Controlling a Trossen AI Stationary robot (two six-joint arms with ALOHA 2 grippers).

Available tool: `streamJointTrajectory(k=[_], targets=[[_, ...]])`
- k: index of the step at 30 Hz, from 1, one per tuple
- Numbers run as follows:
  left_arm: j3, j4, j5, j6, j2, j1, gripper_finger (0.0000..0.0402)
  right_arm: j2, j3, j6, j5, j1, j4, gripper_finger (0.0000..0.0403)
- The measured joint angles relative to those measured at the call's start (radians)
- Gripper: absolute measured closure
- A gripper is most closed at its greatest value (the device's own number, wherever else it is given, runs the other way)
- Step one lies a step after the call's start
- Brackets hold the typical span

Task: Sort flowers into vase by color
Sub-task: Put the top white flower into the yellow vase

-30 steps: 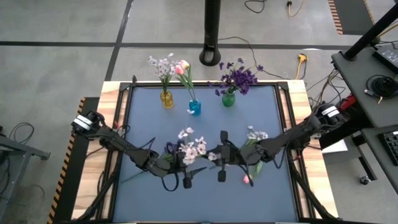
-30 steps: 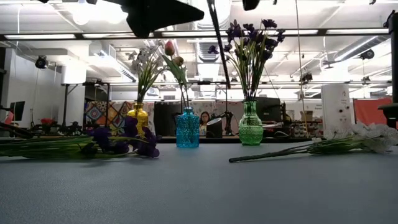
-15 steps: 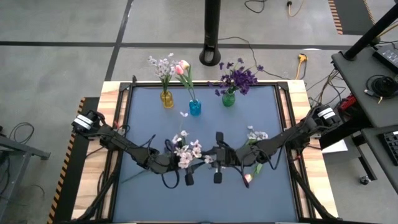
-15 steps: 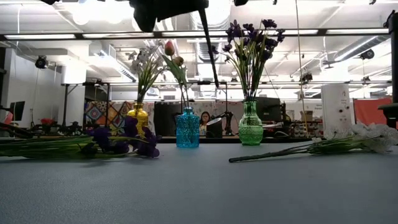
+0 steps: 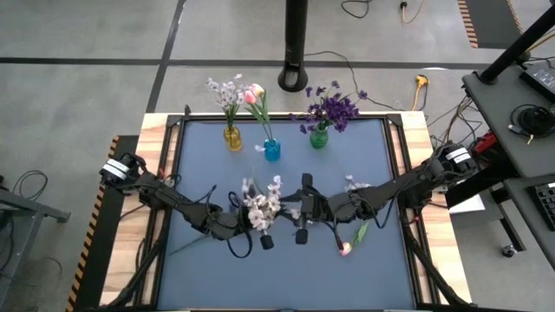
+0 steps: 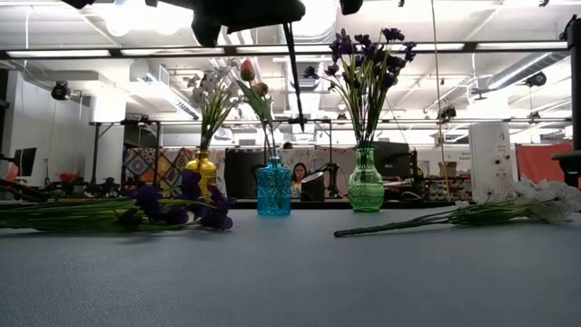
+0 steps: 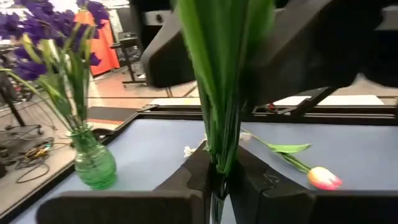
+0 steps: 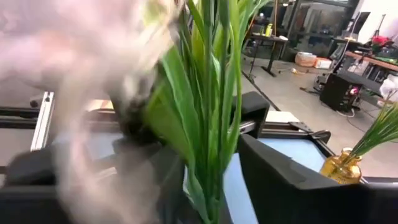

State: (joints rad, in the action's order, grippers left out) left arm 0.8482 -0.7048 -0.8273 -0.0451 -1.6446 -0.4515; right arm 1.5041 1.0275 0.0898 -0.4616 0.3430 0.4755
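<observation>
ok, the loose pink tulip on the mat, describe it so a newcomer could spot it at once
Start at the blue table mat with three vases along its far edge. Come to the near half, just right of centre, below the right gripper. The pink tulip lies flat there by itself, a single pink bud on a green stem; the flower held between the grippers is a pale multi-blossom sprig.

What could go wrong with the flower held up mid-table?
The left tool grips the white sprig high on its long stem, so it could swing or slip. The right tool sits close beside it and could snag the leaves. The yellow vase looks narrow; it might tip.
</observation>
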Motion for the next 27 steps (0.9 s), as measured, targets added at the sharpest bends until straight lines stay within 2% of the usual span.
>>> streamJointTrajectory(k=[4, 8, 11, 15, 20, 24, 27], targets=[[0.0, 0.014, -0.001, 0.007, 0.013, 0.017, 0.0397, -0.054, 0.0, 0.001, -0.002, -0.004, -0.038, 0.0222], [0.0, 0.024, 0.07, 0.009, 0.048, 0.022, 0.0397, -0.14, 0.0, -0.003, -0.01, -0.003, -0.141, 0.0201], [0.0, 0.075, 0.078, 0.001, 0.099, 0.023, 0.0398, -0.21, 0.0, -0.01, -0.01, -0.004, -0.227, 0.0192], [0.0, 0.266, 0.084, -0.002, 0.223, 0.045, 0.0398, -0.282, 0.0, -0.011, -0.012, -0.004, -0.3, 0.0186], [-0.003, 0.51, 0.086, 0.004, 0.388, 0.119, 0.0399, -0.303, -0.002, -0.01, -0.012, -0.004, -0.348, 0.0187], [-0.026, 0.608, 0.086, 0.005, 0.51, 0.205, 0.0399, -0.295, -0.006, -0.011, -0.012, -0.006, -0.355, 0.0188], [-0.08, 0.619, 0.094, -0.006, 0.594, 0.279, 0.0399, -0.286, -0.009, -0.023, -0.012, -0.009, -0.365, 0.0188]])
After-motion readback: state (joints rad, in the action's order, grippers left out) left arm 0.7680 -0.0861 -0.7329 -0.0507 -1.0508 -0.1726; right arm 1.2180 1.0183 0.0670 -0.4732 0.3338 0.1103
